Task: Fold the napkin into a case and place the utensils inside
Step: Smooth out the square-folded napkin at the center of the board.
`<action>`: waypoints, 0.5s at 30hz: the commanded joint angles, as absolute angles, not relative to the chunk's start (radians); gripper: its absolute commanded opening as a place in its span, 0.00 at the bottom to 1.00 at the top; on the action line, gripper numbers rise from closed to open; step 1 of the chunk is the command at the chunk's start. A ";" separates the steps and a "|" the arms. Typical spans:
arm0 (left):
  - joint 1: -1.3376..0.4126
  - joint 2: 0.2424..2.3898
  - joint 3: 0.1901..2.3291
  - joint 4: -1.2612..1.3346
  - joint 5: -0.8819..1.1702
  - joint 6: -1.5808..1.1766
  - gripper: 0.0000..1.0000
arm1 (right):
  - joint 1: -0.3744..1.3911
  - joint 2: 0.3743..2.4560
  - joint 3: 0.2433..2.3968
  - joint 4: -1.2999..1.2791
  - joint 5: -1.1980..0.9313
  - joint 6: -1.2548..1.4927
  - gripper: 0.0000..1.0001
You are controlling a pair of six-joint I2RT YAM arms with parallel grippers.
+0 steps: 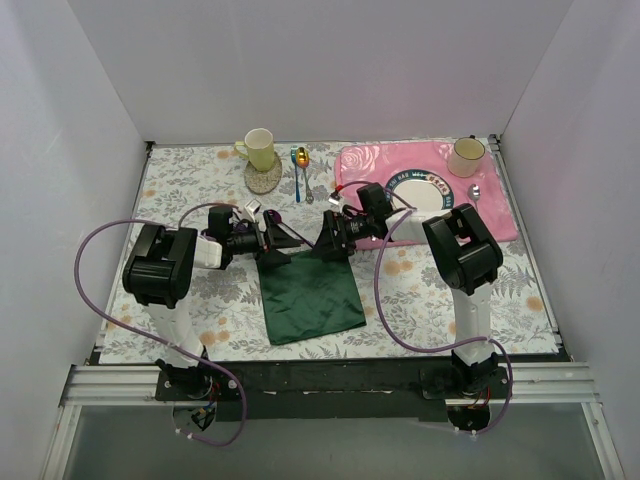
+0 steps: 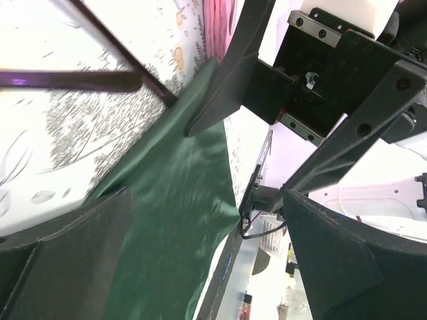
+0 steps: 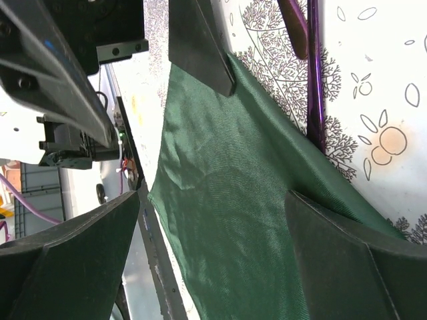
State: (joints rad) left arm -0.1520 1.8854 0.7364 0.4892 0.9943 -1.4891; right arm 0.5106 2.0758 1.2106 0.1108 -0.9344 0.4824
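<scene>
The dark green napkin [image 1: 310, 295] lies flat on the floral tablecloth as a folded, roughly rectangular piece. My left gripper [image 1: 280, 245] and right gripper [image 1: 330, 243] hover side by side over its far edge, tips facing each other. Both are open with nothing between their fingers. In the left wrist view the napkin [image 2: 173, 200] fills the gap of the left gripper [image 2: 207, 200], and the purple utensils [image 2: 67, 80] lie just beyond the cloth. The right wrist view shows the napkin [image 3: 233, 187] under the right gripper [image 3: 213, 200], with the purple utensils [image 3: 313, 73] along its far edge.
A cream mug [image 1: 260, 148] stands on a round coaster at the back, with blue and gold spoons [image 1: 298, 170] beside it. The pink placemat [image 1: 500, 215] at the back right carries a plate [image 1: 420, 190], a cup [image 1: 466, 156] and a silver spoon [image 1: 474, 192].
</scene>
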 commanded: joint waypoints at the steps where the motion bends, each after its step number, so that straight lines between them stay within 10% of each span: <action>1: -0.092 1.842 0.700 0.344 0.963 -1.366 0.98 | 0.506 2.094 1.174 0.104 -0.916 0.468 0.99; 15: -0.063 1.694 0.663 0.288 1.110 -1.261 0.98 | 0.554 1.977 1.137 0.090 -0.953 0.452 0.99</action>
State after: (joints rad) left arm -0.0711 1.7775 0.6697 0.3145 1.0576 -1.3102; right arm 0.5457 2.0361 1.1347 0.1513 -0.9565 0.4706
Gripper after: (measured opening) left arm 0.982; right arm 0.985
